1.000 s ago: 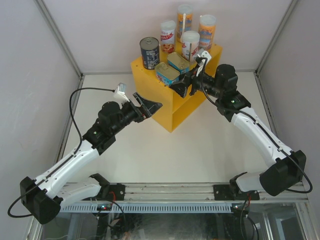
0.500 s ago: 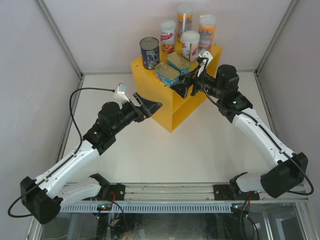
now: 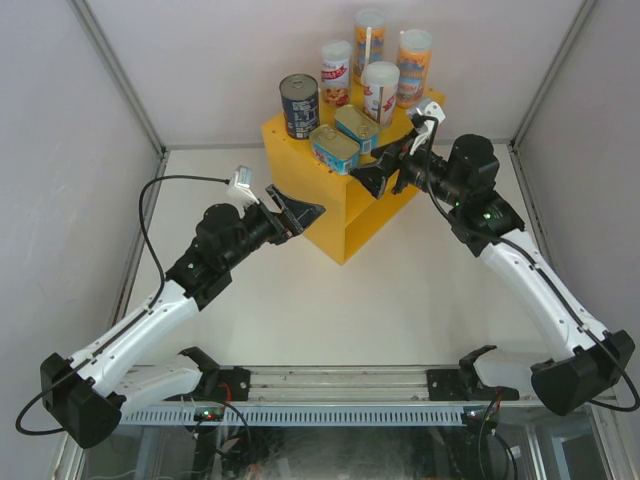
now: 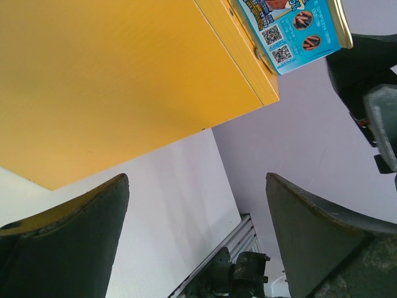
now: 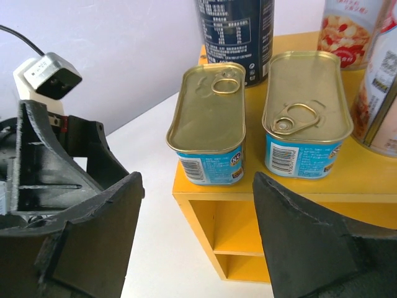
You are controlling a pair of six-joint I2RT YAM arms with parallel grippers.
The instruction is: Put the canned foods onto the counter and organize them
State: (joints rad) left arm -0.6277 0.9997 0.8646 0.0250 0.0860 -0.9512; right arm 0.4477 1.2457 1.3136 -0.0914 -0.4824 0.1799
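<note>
The canned foods all stand on top of the yellow counter [image 3: 335,195]. Several tall slim cylinders [image 3: 381,90] are at the back, with a dark round tin [image 3: 299,105] on the left. Two flat gold-topped tins [image 5: 211,118] [image 5: 307,112] lie side by side at the front edge. My right gripper [image 3: 378,178] hangs open just off the counter's right front, level with its top. Nothing is between its fingers [image 5: 310,242]. My left gripper [image 3: 300,215] is open and empty beside the counter's left wall [image 4: 111,81], below one flat tin [image 4: 291,31].
White enclosure walls and metal frame posts [image 3: 120,90] close in the table on three sides. The counter's open front shows an inner shelf [image 5: 248,248]. The left gripper's body [image 5: 56,167] is in the right wrist view, across the counter's corner.
My right gripper has drawn back to the right, away from the flat tins, and its jaws have widened. The left arm has stayed still.
</note>
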